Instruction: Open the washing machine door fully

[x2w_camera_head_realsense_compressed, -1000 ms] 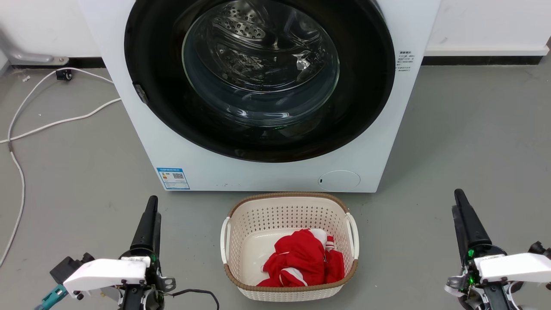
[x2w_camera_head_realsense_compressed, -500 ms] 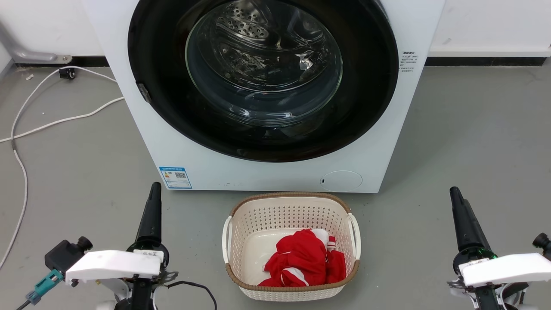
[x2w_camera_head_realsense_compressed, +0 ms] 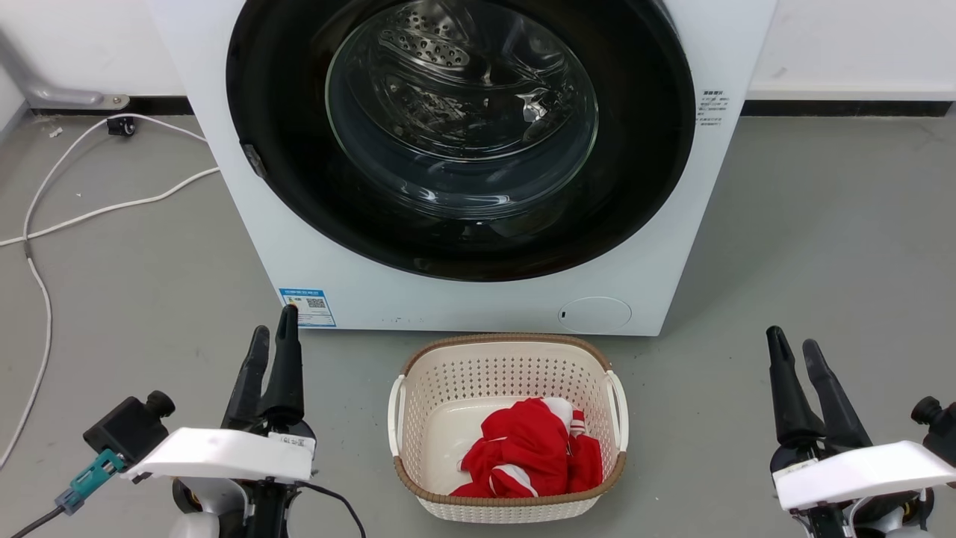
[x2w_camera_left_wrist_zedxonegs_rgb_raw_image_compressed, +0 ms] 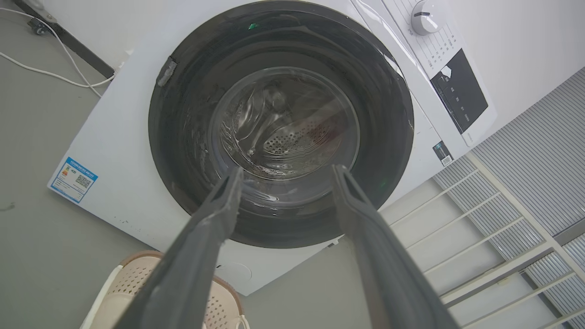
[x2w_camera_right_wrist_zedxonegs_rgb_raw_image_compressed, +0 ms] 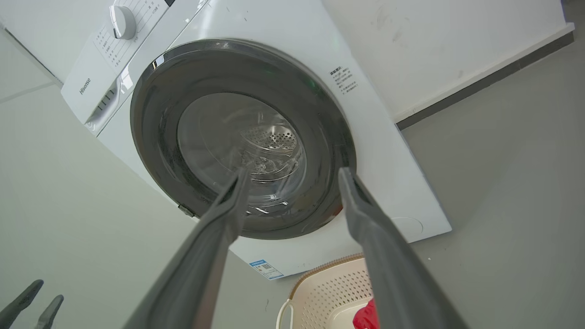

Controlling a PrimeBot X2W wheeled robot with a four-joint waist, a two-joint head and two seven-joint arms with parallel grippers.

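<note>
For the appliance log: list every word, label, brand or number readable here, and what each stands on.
"Hisense": on the white boxy washing machine, upper front panel, beside the round white dial.
Blue rectangular label low on its front: print too small to read.
Small dark print beside the round glossy black door: too small.
Markings around the dial and on the black display panel: blurred.

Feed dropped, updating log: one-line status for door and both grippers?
washing machine door: closed | left gripper: jaws open, empty | right gripper: jaws open, empty

The left end effector (x2w_camera_left_wrist_zedxonegs_rgb_raw_image_compressed: pixel 288 169), fingers spread, faces the shut washing machine door (x2w_camera_left_wrist_zedxonegs_rgb_raw_image_compressed: pixel 281 119).
</note>
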